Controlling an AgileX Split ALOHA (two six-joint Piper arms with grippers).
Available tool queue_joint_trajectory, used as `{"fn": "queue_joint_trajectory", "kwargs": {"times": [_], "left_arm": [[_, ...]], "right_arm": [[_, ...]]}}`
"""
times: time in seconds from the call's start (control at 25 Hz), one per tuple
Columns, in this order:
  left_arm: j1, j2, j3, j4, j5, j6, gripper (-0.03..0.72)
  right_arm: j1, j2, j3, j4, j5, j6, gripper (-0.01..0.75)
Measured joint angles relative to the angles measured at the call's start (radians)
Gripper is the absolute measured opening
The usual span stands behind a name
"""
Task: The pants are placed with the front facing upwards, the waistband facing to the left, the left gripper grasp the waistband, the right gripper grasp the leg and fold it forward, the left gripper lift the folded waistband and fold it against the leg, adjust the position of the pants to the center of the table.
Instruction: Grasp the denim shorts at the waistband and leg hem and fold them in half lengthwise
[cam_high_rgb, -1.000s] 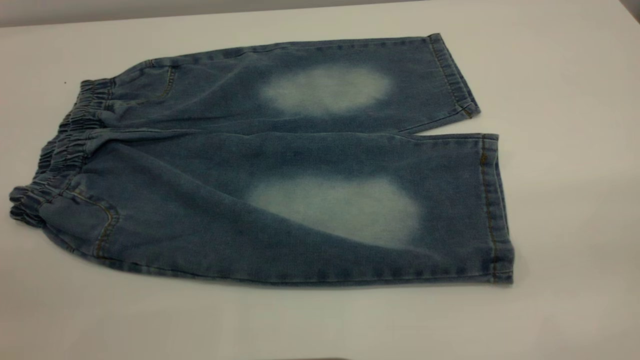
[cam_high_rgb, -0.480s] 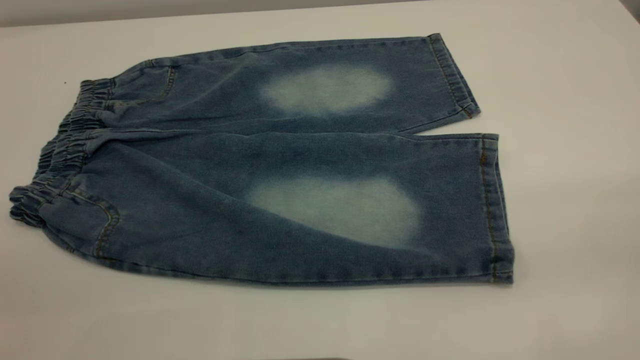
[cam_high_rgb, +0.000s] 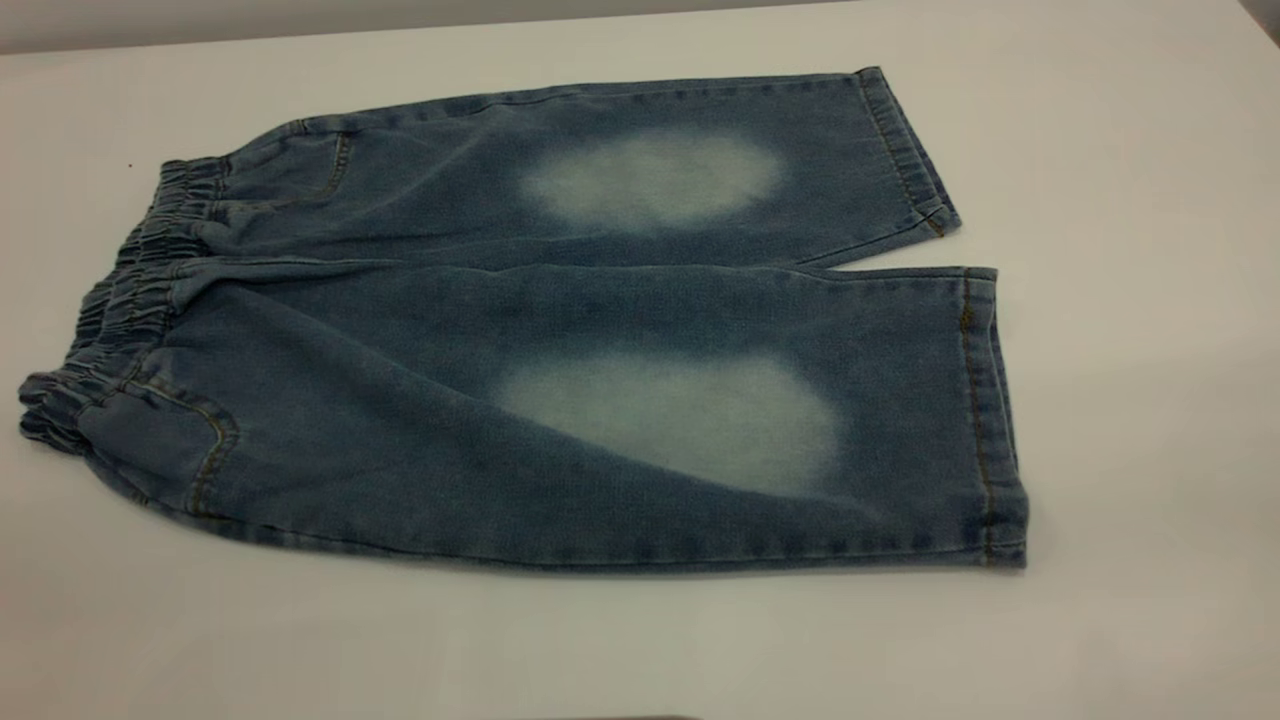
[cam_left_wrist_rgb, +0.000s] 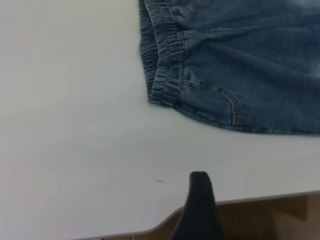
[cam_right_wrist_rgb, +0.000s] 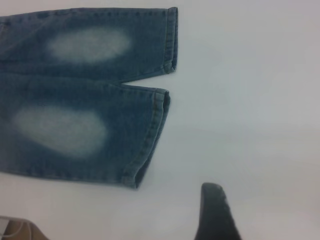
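The blue denim pants (cam_high_rgb: 420, 330) lie flat on the white table (cam_high_rgb: 1150, 400), front up, with pale faded ovals on both legs. The gathered waistband (cam_high_rgb: 130, 290) points left. The far leg (cam_high_rgb: 830, 170) and the near leg (cam_high_rgb: 900, 430) end in hems at the right. Neither gripper shows in the exterior view. In the left wrist view a black part of my left gripper (cam_left_wrist_rgb: 200, 210) hovers near the table's edge, well off the waistband (cam_left_wrist_rgb: 162, 60). In the right wrist view a black part of my right gripper (cam_right_wrist_rgb: 215, 215) hangs over bare table, apart from the leg hems (cam_right_wrist_rgb: 155, 135).
The table's front edge (cam_left_wrist_rgb: 260, 197) runs close to the left gripper, with brown floor beyond it. Bare white tabletop surrounds the pants on all sides, widest to the right of the hems (cam_right_wrist_rgb: 250, 100).
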Motion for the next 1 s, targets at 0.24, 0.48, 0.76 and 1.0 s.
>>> {"fn": "queue_joint_trajectory", "kwargs": {"times": [0.24, 0.48, 0.76, 1.0], "left_arm": [[0.000, 0.026, -0.042, 0.009, -0.038, -0.117, 0.534], [0.000, 0.329, -0.146, 0.077, -0.089, -0.181, 0.534], [0.000, 0.756, -0.215, 0.083, -0.229, -0.268, 0.534], [0.000, 1.066, -0.231, 0.083, -0.326, -0.244, 0.534]], "right_arm": [[0.000, 0.102, -0.031, 0.062, -0.012, -0.004, 0.393], [0.000, 0.393, -0.052, 0.134, -0.115, -0.094, 0.479], [0.000, 0.751, -0.052, 0.400, -0.252, -0.369, 0.512], [0.000, 1.016, -0.052, 0.629, -0.349, -0.542, 0.512]]}}
